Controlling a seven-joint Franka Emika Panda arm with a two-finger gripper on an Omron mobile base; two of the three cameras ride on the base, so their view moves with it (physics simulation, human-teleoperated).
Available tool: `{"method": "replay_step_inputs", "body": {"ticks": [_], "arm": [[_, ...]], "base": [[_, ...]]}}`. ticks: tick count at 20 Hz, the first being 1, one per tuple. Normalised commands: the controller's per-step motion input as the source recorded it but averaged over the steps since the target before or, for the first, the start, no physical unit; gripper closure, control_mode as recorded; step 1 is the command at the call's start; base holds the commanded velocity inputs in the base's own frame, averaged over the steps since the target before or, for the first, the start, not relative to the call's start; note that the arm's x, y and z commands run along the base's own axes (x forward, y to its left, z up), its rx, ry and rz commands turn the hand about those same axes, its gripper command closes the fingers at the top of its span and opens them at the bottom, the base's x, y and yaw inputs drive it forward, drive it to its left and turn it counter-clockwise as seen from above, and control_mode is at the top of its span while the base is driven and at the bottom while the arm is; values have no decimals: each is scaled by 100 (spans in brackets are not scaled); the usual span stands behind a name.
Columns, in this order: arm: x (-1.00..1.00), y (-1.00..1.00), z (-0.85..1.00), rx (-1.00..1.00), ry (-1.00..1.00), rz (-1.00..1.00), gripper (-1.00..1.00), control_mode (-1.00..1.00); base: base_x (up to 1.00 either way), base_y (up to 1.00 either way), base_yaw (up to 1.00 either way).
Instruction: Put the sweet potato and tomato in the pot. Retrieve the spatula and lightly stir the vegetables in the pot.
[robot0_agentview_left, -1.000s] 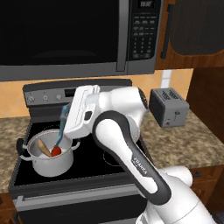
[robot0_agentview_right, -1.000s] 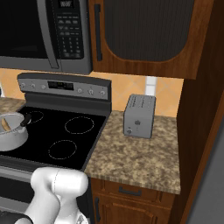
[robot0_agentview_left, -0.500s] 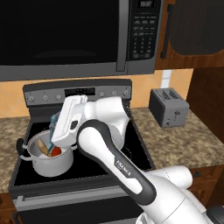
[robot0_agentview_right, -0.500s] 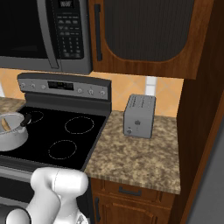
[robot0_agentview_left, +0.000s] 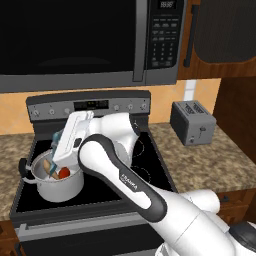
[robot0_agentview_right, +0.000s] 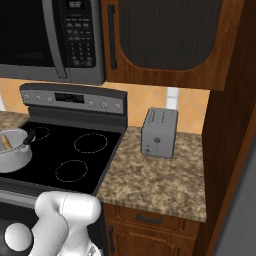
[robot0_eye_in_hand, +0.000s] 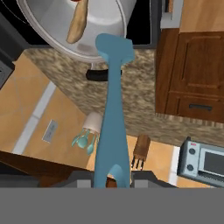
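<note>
My pincer (robot0_eye_in_hand: 112, 183) is clamped on the spatula (robot0_eye_in_hand: 112, 131): in the hand view its blue-grey handle runs up from between my two finger tips, pinched on both sides, and its flat blade ends at the rim of the pot (robot0_eye_in_hand: 52, 30). Whether the blade touches the steel or hangs just over it I cannot tell.

Inside the pot lies the sweet potato (robot0_eye_in_hand: 78, 22), pale tan, slanting across the shiny bottom. In the left base view the tomato (robot0_agentview_left: 64, 172) sits red beside the sweet potato (robot0_agentview_left: 48, 166), both within the pot's wall (robot0_agentview_left: 60, 187), and the pot stands on the front left corner of the stove top (robot0_agentview_left: 150, 170), one black loop handle toward the left edge. My hand hangs over its back rim with the spatula's handle (robot0_agentview_left: 56, 137) showing just above it. From the right base view the pot (robot0_agentview_right: 12, 155) sits at the stove's far left edge, well apart from the toaster (robot0_agentview_right: 159, 132) on the counter.

I judge both vegetables are in and the spatula is fetched, so the stirring is the step in hand. The next move calls for lowering the blade inside the wall and sweeping it gently, without knocking the pot or flicking the tomato out.
</note>
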Motion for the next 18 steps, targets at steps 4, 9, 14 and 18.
{"method": "replay_step_inputs", "body": {"ticks": [4, 9, 14, 18], "arm": [[27, 1, -21, -3, 0, 0, 100, -100], [26, 0, -17, -3, 1, 0, 100, -100], [1, 0, -25, -1, 0, 0, 100, -100], [13, 0, -16, 0, 0, 0, 100, -100]], "base": [[0, 0, 0], [0, 0, 0], [0, 0, 0], [0, 0, 0]]}}
